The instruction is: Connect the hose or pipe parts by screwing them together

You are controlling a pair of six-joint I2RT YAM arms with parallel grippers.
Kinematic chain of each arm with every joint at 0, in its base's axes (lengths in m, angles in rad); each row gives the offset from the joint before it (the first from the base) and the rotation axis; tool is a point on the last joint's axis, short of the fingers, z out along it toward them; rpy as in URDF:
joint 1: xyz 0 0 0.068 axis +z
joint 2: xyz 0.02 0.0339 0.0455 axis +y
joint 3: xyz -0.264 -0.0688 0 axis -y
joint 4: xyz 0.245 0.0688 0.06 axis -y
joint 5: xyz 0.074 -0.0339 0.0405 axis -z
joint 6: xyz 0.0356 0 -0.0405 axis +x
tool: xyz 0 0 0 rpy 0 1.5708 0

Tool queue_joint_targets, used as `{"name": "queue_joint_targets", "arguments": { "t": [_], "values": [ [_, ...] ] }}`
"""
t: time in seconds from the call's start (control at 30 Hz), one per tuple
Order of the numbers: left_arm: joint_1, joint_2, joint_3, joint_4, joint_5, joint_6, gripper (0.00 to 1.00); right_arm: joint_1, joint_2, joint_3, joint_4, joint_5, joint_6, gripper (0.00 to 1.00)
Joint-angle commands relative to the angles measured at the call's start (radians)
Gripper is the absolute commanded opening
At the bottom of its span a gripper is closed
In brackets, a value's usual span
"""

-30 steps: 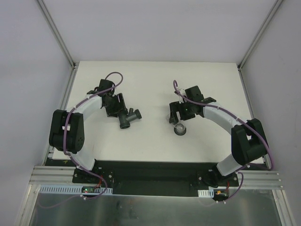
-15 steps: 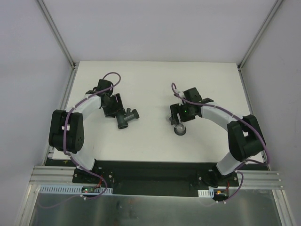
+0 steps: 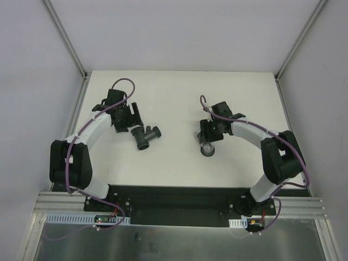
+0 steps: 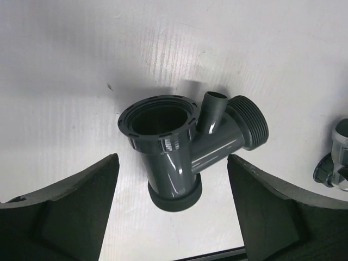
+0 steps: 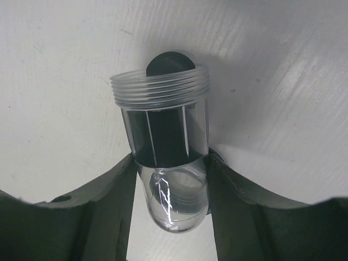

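The dark grey branched pipe fitting (image 3: 145, 136) lies on the white table (image 3: 174, 98), left of centre. My left gripper (image 3: 134, 120) stands open just behind it. In the left wrist view the fitting (image 4: 182, 147) sits ahead of the left gripper (image 4: 171, 159), with a clear gap to each finger. The clear connector (image 3: 208, 148) is right of centre, and my right gripper (image 3: 206, 138) is shut on it. In the right wrist view the right gripper (image 5: 171, 163) presses on the clear connector (image 5: 163, 130) at its smooth lower body, threaded end pointing away. The clear connector (image 4: 341, 157) also shows at the left wrist view's right edge.
Pale enclosure walls with metal corner posts (image 3: 68, 41) close in the table on three sides. A black base plate (image 3: 174, 198) and an aluminium rail (image 3: 179, 209) run along the near edge, where both arms are bolted.
My right gripper has closed onto the clear connector. My left gripper has opened wider and drawn back up and to the left, away from the grey fitting, which stays on the table.
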Motion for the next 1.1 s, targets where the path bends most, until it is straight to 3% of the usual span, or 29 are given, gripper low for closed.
{"name": "queue_joint_targets", "arguments": {
  "t": [0.0, 0.13, 0.23, 0.27, 0.47, 0.77, 1.07],
  "values": [
    [-0.005, -0.134, 0.009, -0.033, -0.043, 0.007, 0.75, -0.025, -0.069, 0.036, 0.013, -0.028, 0.141, 0.41],
    [-0.071, -0.221, -0.021, -0.004, 0.022, -0.002, 0.69, -0.077, -0.143, 0.021, 0.073, -0.132, 0.36, 0.4],
    [-0.143, -0.286, -0.089, 0.099, 0.13, -0.046, 0.65, -0.14, -0.19, -0.077, 0.264, -0.299, 0.588, 0.4],
    [-0.187, -0.315, -0.125, 0.158, 0.144, -0.057, 0.64, -0.166, -0.197, -0.103, 0.375, -0.321, 0.633, 0.39],
    [-0.29, -0.333, -0.208, 0.361, 0.252, -0.14, 0.58, -0.197, -0.236, -0.217, 0.63, -0.389, 0.874, 0.38],
    [-0.426, -0.191, -0.178, 0.587, 0.362, -0.21, 0.53, -0.199, -0.278, -0.326, 0.876, -0.427, 1.05, 0.37],
    [-0.453, -0.065, -0.124, 0.689, 0.385, -0.276, 0.55, -0.206, -0.324, -0.355, 0.913, -0.45, 1.063, 0.38]
  ]
}}
